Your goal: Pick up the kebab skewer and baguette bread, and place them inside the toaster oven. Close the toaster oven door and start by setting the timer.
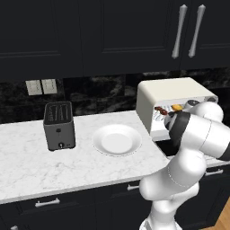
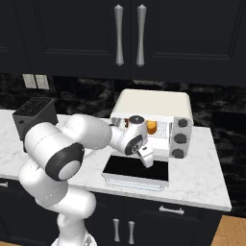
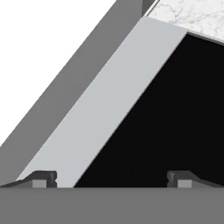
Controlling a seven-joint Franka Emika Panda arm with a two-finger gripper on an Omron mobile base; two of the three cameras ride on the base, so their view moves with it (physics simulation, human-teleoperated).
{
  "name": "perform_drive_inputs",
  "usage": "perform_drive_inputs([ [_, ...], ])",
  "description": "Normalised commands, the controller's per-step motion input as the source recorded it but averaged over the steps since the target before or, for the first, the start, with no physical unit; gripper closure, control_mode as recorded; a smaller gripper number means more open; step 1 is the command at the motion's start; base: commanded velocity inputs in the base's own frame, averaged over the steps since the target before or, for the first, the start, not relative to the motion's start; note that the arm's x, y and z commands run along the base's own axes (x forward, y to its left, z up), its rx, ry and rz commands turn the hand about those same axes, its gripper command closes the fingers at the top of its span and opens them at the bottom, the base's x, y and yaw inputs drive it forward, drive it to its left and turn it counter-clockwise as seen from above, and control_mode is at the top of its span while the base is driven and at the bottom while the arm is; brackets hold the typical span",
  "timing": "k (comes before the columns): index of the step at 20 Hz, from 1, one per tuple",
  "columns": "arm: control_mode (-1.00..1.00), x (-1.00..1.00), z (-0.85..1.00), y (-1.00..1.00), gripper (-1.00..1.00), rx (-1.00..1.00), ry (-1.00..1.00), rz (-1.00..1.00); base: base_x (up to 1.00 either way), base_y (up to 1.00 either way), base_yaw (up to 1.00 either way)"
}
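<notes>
Cream-white toaster oven (image 2: 154, 103) at the counter's back edge already holds the kebab skewer (image 1: 161, 110) and baguette bread (image 2: 152, 127), so you should lift its lowered door (image 2: 137, 168) with your released gripper (image 3: 111, 178).

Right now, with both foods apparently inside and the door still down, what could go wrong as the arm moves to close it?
The open gripper hangs just over the lowered toaster oven door; its fingertips could scrape the dark glass instead of catching an edge. The baguette bread and kebab skewer seem to sit near the front of the toaster oven, so a hard swing shut might jostle them.
</notes>
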Motion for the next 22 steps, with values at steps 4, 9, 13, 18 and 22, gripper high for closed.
perform_drive_inputs([
  [4,-1.0,0.0,0.0,0.01,-1.0,0.0,-0.02,-0.02,0.0,0.0,0.0],
  [9,-1.0,0.03,0.0,0.03,-1.0,0.0,-0.04,-0.03,0.0,0.0,0.0],
  [13,-1.0,-0.56,0.0,0.0,-1.0,0.0,-0.01,0.0,0.0,0.0,0.0],
  [18,-1.0,-0.9,0.08,0.0,-1.0,0.0,0.0,0.16,0.0,0.0,0.0],
  [22,-1.0,-0.99,0.01,0.0,-1.0,-0.06,0.0,0.32,0.0,0.0,0.0],
])
